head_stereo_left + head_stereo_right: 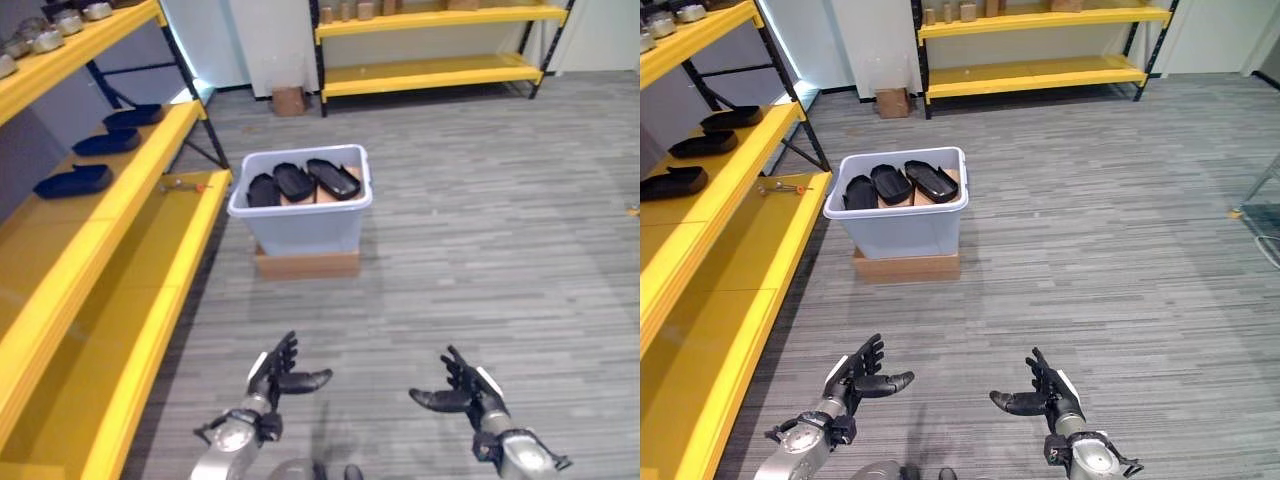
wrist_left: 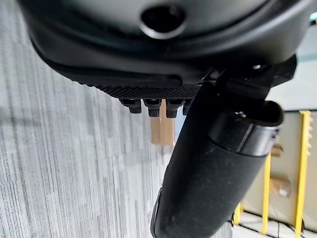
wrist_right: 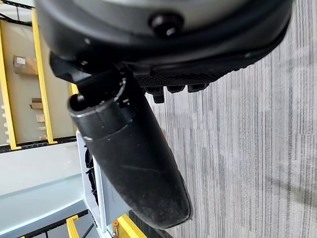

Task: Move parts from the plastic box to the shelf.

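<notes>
A pale blue plastic box (image 1: 300,225) stands on a low cardboard base on the grey floor ahead of me. Three black oval parts (image 1: 305,182) lie in it side by side. More black parts (image 1: 72,181) rest on the middle level of the yellow shelf (image 1: 120,250) at my left. My left hand (image 1: 278,374) and right hand (image 1: 462,390) hover high over the floor, well short of the box. Both are open, fingers straight, thumbs pointing inward, nothing in them. The right hand (image 3: 133,163) shows the box's wall past its thumb.
A second yellow shelf (image 1: 430,70) runs along the far wall, with a small cardboard box (image 1: 288,100) on the floor beside it. Small tools (image 1: 185,185) lie on the left shelf's lower level. Metal parts (image 1: 45,30) sit on its top level.
</notes>
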Motion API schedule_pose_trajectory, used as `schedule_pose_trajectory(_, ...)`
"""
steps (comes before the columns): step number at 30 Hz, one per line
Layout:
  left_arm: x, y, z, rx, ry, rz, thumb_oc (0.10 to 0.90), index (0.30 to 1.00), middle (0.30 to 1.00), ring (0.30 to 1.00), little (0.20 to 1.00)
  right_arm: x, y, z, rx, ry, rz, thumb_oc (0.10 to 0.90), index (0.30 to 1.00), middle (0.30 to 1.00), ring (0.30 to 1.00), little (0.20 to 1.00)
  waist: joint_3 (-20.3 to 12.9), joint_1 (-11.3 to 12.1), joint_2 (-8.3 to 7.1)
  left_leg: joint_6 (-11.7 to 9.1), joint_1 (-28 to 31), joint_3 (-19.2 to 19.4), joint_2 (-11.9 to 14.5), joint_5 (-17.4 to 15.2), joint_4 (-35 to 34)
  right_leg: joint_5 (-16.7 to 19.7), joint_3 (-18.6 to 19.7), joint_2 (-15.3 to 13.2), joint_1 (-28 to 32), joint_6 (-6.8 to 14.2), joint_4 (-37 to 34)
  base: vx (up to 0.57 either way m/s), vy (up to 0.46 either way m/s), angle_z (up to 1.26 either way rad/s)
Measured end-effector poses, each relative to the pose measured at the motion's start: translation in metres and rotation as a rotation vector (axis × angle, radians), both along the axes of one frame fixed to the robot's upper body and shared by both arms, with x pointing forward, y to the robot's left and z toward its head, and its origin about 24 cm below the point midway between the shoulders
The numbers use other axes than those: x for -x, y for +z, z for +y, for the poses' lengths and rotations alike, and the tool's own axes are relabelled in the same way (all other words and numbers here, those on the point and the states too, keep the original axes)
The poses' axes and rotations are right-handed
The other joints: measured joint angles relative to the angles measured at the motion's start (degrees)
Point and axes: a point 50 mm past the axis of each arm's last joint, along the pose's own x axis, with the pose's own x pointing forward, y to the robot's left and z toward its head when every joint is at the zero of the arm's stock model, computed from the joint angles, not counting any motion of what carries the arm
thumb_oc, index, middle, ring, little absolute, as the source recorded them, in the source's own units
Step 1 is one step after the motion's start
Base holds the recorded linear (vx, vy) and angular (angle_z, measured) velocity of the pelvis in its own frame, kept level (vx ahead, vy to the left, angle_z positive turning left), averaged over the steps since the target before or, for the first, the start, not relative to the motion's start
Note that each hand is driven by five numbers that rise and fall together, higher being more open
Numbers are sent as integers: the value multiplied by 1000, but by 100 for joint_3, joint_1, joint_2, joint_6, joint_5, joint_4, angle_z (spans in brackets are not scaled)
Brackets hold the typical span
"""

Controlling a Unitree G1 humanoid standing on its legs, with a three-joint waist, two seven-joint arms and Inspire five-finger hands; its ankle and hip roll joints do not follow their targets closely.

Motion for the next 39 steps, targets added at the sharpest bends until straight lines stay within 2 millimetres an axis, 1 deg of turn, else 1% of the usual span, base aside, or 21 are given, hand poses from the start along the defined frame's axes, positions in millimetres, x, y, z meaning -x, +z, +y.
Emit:
schedule_pose_trajectory(3,3,-3,3,-11,10,15,900,1000,1000,1000,1000,-1,0,2,-3,8,-1,900,1000,1000,1000,1000,64,127,63,-37,-99,107,63,511,-678,-25,33,107,317,-8,-183,208,59,-11)
schedule_pose_trajectory(6,3,-3,7,-16,24,15,900,1000,1000,1000,1000,-4,1,2,-1,8,-10,900,1000,1000,1000,1000,90,168,80,101,145,211,-34,728,-1280,-183,250,241,595,190,-359,301,112,-25)
schedule_pose_trajectory(10,4,-3,10,-19,36,20,900,1000,1000,1000,1000,-3,1,2,6,10,-11,900,1000,1000,1000,1000,103,240,35,482,777,224,-482,928,-1351,-350,663,169,1080,449,-496,283,147,-58)
schedule_pose_trajectory(12,4,-3,10,-19,34,17,900,1000,1000,1000,1000,3,0,2,3,12,-1,900,1000,1000,1000,1000,30,188,152,907,1039,432,-461,727,-1432,-376,654,318,1198,479,-475,265,161,-44)
schedule_pose_trajectory(13,2,-2,12,-25,36,11,900,1000,1000,1000,1000,6,-3,4,-5,11,11,900,1000,1000,1000,1000,24,141,105,1017,1089,503,-438,966,-1411,-488,657,318,1226,545,-388,251,159,-20)
schedule_pose_trajectory(15,0,0,10,-24,28,5,900,1000,1000,1000,1000,11,-6,4,-6,9,28,900,1000,1000,1000,1000,30,97,89,1118,1328,492,-489,927,-1502,-629,639,284,1191,713,-46,323,208,-12)
schedule_pose_trajectory(17,-8,5,8,-24,16,-24,900,1000,1000,1000,1000,11,-2,2,-7,8,12,900,1000,1000,1000,1000,-20,104,102,1353,1644,382,-883,670,-1552,-1477,634,-227,812,999,1321,276,176,-4)
schedule_pose_trajectory(20,-23,15,8,-34,8,-71,900,1000,1000,1000,1000,10,1,8,-21,33,0,900,1000,1000,1000,1000,-17,142,107,1270,1695,206,-1027,622,-1554,-1605,426,-192,18,1167,3026,99,55,33)
schedule_pose_trajectory(22,-28,20,11,-59,4,-90,900,1000,1000,1000,1000,4,3,16,-44,62,-20,900,1000,1000,1000,1000,21,177,133,1187,1868,68,-1061,488,-1477,-1640,394,-276,-777,1098,4336,235,113,29)
schedule_pose_trajectory(23,-28,20,13,-67,1,-88,900,1000,1000,1000,1000,2,6,17,-47,70,-34,900,1000,1000,1000,1000,43,146,182,1139,1954,34,-1044,470,-1475,-1667,325,-314,-938,1052,4429,215,86,12)
schedule_pose_trajectory(25,-23,19,16,-64,29,-93,900,1000,1000,1000,1000,-8,12,24,-58,97,-75,900,1000,1000,1000,1000,162,233,305,1091,2096,195,-865,-8,-1465,-1888,-2,-313,-1681,991,4179,308,-15,-42)
schedule_pose_trajectory(26,-19,14,25,-89,51,-65,900,1000,1000,1000,1000,-15,17,31,-75,120,-108,900,1000,1000,1000,1000,213,244,299,414,2174,389,-755,-266,-1455,-1705,-237,-122,-2282,790,3438,454,-57,-58)
schedule_pose_trajectory(27,-16,9,29,-100,61,-40,900,1000,1000,1000,1000,-13,16,35,-89,121,-104,900,1000,1000,1000,1000,266,186,98,216,2142,738,-688,-641,-1041,-1468,-538,-270,-2474,781,2519,361,-75,-2)
schedule_pose_trajectory(28,-16,11,33,-114,55,-44,900,1000,1000,1000,1000,-9,16,37,-97,119,-105,900,1000,1000,1000,1000,298,37,-33,560,2141,749,-547,-764,-720,-1205,-842,-377,-2623,915,2012,360,-93,23)
schedule_pose_trajectory(30,-7,5,38,-105,84,-14,900,1000,1000,1000,1000,-5,10,37,-98,120,-69,900,1000,1000,1000,1000,238,71,-314,700,2379,795,-819,-966,-763,-624,-938,-513,-2790,877,1020,344,-125,14)
schedule_pose_trajectory(32,-2,2,33,-87,70,4,900,1000,1000,1000,1000,1,7,31,-82,96,-49,900,1000,1000,1000,1000,212,-85,-203,610,2668,526,-784,-1032,-865,-77,-867,-386,-2629,787,520,239,-105,52)
schedule_pose_trajectory(33,1,0,30,-75,72,13,900,1000,1000,1000,1000,4,5,28,-75,93,-35,900,1000,1000,1000,1000,202,-79,-138,530,2939,451,-803,-1036,-923,254,-739,-260,-2336,529,406,286,-164,45)
schedule_pose_trajectory(34,1,-2,28,-67,74,19,900,1000,1000,1000,1000,6,4,27,-70,92,-28,900,1000,1000,1000,1000,190,-40,-153,484,3088,424,-835,-1043,-789,1201,-478,-295,-2008,55,112,286,-165,34)
schedule_pose_trajectory(35,2,-5,21,-44,81,31,900,1000,1000,1000,1000,5,3,22,-53,92,-21,900,1000,1000,1000,1000,137,-10,58,342,3163,205,-729,-1057,-644,1389,-522,-250,-1841,41,117,324,-219,36)
schedule_pose_trajectory(37,-2,-1,12,-17,65,5,900,1000,1000,1000,1000,2,4,19,-40,97,-24,900,1000,1000,1000,1000,46,70,160,-149,2930,39,-693,-912,81,1232,-501,-371,-1508,-38,-43,210,-146,31)
schedule_pose_trajectory(39,-8,6,10,-13,48,-32,900,1000,1000,1000,1000,-2,8,20,-47,99,-43,900,1000,1000,1000,1000,38,127,159,-159,2875,18,-369,-946,-78,1002,-588,-386,-1164,-78,-143,201,-156,26)
